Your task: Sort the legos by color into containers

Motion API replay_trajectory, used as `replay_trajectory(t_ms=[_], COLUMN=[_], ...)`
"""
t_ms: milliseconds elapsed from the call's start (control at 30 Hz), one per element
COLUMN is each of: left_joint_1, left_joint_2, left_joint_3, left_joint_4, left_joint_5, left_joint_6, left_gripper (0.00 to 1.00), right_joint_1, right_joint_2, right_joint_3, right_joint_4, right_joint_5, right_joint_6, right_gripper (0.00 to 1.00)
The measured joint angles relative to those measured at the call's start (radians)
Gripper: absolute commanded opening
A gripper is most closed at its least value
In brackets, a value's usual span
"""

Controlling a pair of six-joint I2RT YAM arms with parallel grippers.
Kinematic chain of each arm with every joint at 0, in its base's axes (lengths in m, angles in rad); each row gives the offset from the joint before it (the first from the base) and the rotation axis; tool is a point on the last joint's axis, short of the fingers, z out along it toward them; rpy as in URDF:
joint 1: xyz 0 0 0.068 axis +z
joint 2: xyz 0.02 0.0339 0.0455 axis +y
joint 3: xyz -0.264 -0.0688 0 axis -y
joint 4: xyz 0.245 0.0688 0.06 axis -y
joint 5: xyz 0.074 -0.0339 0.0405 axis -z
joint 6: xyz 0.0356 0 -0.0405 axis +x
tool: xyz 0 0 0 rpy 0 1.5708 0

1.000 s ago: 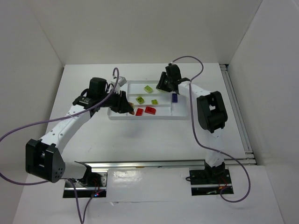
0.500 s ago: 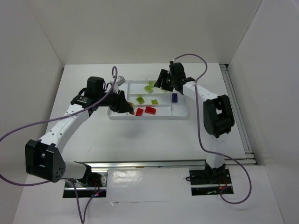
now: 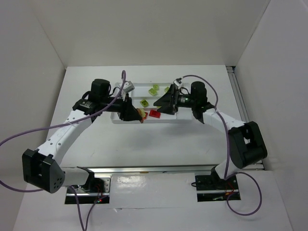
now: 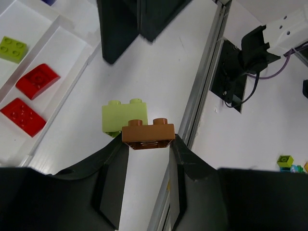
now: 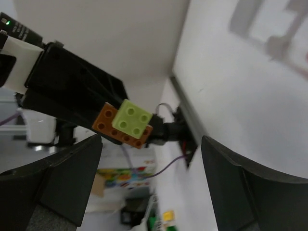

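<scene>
My left gripper [image 3: 139, 116] is shut on an orange-brown lego [image 4: 147, 133], with a lime green lego [image 4: 119, 117] stuck to it. It hangs just off the front left of the white tray [image 3: 179, 120]. My right gripper [image 3: 157, 104] points left at that pair, jaws wide open and empty; in its wrist view the stacked legos [image 5: 129, 121] sit ahead between its fingers [image 5: 72, 183]. The containers hold lime green legos [image 3: 153, 90] and red legos [image 3: 154, 113]. The right arm hides the tray's right end.
Purple cables [image 3: 29, 132] loop from both arms. An aluminium rail [image 3: 144, 169] runs along the near table edge by the arm bases. White walls enclose the table on three sides. A second rail [image 3: 243, 115] lines the right edge.
The right arm swung from the tray's back right down and left to face the left gripper, and its jaws opened wide. The left gripper stayed shut on its lego, shifting slightly.
</scene>
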State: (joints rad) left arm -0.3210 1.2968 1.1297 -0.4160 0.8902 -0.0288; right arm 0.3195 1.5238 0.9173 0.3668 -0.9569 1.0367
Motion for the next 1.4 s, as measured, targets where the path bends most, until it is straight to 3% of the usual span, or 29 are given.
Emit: replay_trajectory(t_ms=[200, 300, 333, 467, 567, 1400], left_joint_1=[-0.085, -0.109, -0.115, -0.131, -0.135, -0.142], left_joint_2=[-0.021, -0.021, -0.021, -0.021, -0.021, -0.025], left_joint_3=[0.049, 0.06, 0.06, 0.06, 0.06, 0.06], left_joint_4=[-0.031, -0.036, -0.04, -0.06, -0.064, -0.08], left_joint_5=[-0.077, -0.114, -0.127, -0.165, -0.187, -0.214], left_joint_6=[0.034, 0.052, 0.053, 0.056, 0.056, 0.056], left_gripper=[0.0, 0.0, 0.0, 0.0, 0.0, 0.0], right_joint_1=[0.087, 0.1, 0.101, 0.106, 0.114, 0.136], right_joint_2=[0.044, 0.045, 0.045, 0.045, 0.044, 0.068], right_joint_3=[-0.067, -0.068, -0.068, -0.069, -0.071, -0.134], right_joint_4=[0.304, 0.372, 0.384, 0.413, 0.419, 0.425], right_joint_5=[-0.103, -0.117, -0.118, -0.121, -0.121, -0.119], right_joint_6=[0.271, 0.328, 0.339, 0.38, 0.39, 0.396], right_gripper=[0.89, 0.83, 0.74, 0.65, 0.69, 0.72])
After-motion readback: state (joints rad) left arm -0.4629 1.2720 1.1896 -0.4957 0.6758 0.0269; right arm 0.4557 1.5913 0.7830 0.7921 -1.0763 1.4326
